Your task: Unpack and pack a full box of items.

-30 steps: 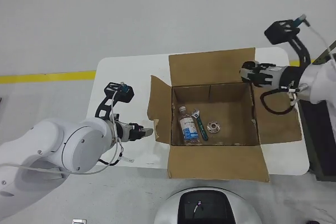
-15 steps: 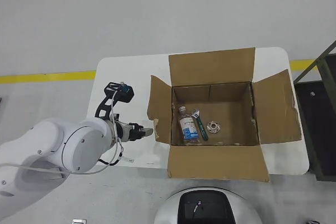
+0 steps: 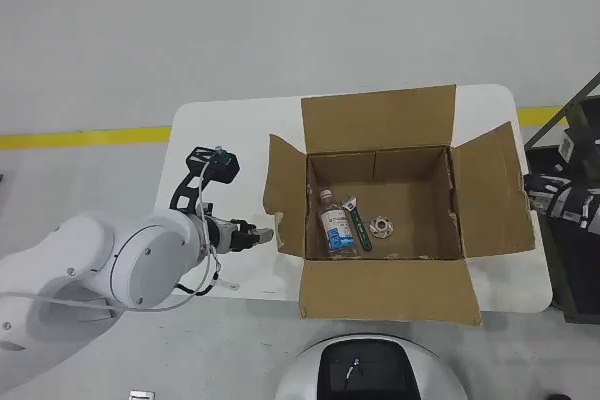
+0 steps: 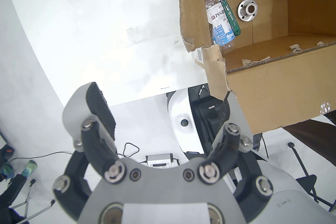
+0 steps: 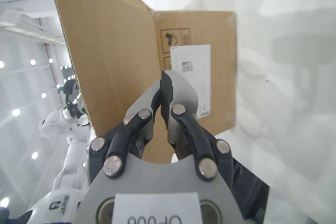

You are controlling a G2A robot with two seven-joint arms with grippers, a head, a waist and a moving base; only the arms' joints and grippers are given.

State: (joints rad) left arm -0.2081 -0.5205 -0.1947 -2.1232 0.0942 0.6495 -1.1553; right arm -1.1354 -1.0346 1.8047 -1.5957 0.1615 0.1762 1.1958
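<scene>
An open cardboard box stands on the white table. On its floor lie a clear bottle with a blue and white label, a green-handled wrench and a small metal flange. The left wrist view looks in at the bottle, wrench and flange. My left gripper hangs open and empty just left of the box's left flap. My right gripper is shut and empty outside the right flap, close to the box's labelled outer wall.
A dark metal rack stands just off the table's right end, under my right arm. Bare table lies left of the box and behind it. The box's four flaps stand out past its walls. A yellow floor line runs behind the table.
My right arm has left the box's far right corner, passed out of the top view, and now sits lower at the right, beside the right flap. The left arm has not moved.
</scene>
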